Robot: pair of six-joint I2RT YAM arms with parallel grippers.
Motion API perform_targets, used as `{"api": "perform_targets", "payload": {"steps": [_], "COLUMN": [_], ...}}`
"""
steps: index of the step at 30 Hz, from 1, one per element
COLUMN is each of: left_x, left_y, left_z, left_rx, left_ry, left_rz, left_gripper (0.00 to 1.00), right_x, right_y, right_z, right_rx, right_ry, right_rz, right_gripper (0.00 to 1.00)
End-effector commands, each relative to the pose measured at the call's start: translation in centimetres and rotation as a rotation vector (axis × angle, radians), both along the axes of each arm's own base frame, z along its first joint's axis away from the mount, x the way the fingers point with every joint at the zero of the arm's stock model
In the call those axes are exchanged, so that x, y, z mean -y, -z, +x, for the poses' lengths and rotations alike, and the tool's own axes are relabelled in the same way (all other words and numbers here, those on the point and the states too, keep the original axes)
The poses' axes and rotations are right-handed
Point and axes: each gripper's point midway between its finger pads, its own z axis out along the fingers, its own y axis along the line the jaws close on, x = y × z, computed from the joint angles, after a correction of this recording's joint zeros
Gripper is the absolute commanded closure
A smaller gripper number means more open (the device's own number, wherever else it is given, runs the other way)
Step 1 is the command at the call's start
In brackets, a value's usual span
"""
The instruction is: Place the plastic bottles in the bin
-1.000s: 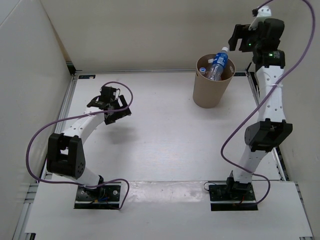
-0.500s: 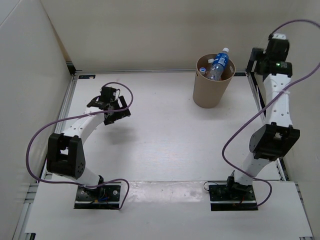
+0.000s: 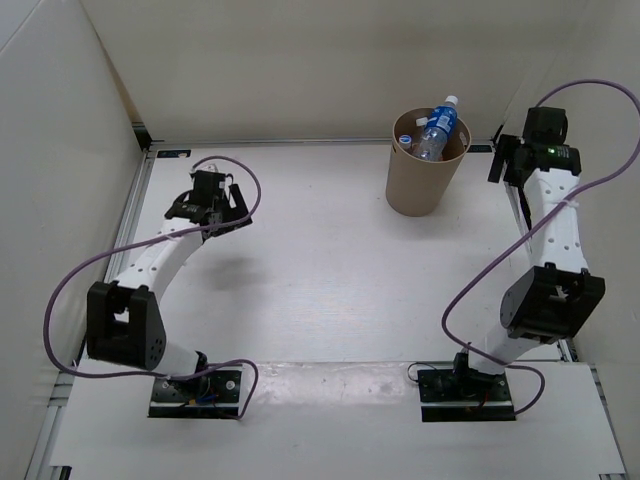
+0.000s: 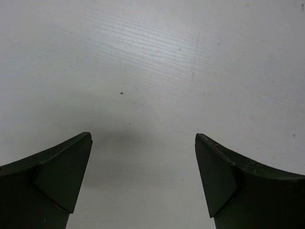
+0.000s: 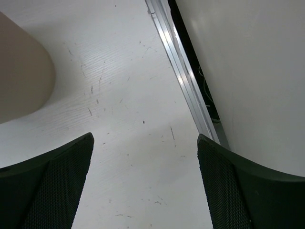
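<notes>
Two pincers, both spread wide and holding nothing. On the left side the left pincer [image 4: 143,140] hangs over the table [image 3: 320,290], well apart from the bin [image 3: 420,185] — its wrist view is just white surface between the fingers. Over by the far right edge the right pincer [image 5: 145,140] sits near the bin, pointing down at the table. The bin's tan wall shows at the left of its view and a metal rail [image 5: 183,71] runs along the right. The bin stands upright at the back of the table, right of centre. One blue-label bottle [image 3: 438,128] pokes out over the rim, tilted, top end up — another cap [image 3: 405,139] shows inside beside it. Can't tell how many more are in there.
</notes>
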Motion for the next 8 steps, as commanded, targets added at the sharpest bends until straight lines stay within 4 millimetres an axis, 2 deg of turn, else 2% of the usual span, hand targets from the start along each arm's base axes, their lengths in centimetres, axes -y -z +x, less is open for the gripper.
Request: {"api": "perform_targets", "payload": {"steps": [1, 3, 4, 6, 8], "left_x": [-2.3, -3.4, -3.9, -3.7, -3.2], "left_y": [-4.3, -5.1, -6.4, -7.1, -8.9], "left_z": [1.0, 1.0, 1.4, 1.6, 1.6], "left_rx": [0.163, 0.193, 0.238, 0.271, 0.357], "left_ry": [-0.009, -0.013, -0.022, 0.004, 0.029], "left_rz": [0.107, 0.159, 0.158, 0.159, 0.136], "left_gripper": [0.00, 0.00, 0.00, 0.00, 0.00], "right_x": [0.8, 1.0, 1.2, 1.4, 1.3], "right_y": [-0.7, -0.4, -0.4, -0.3, -0.1], "right_z": [-0.3, -0.4, -0.5, -0.8, -1.0], "right_rx": [0.033, 0.029, 0.030, 0.027, 0.023], "right_ry": [0.049, 0.059, 0.069, 0.079, 0.083], "right_rz": [0.003, 0.010, 0.012, 0.012, 0.022], "right_gripper": [0.10, 0.10, 0.10, 0.10, 0.10]}}
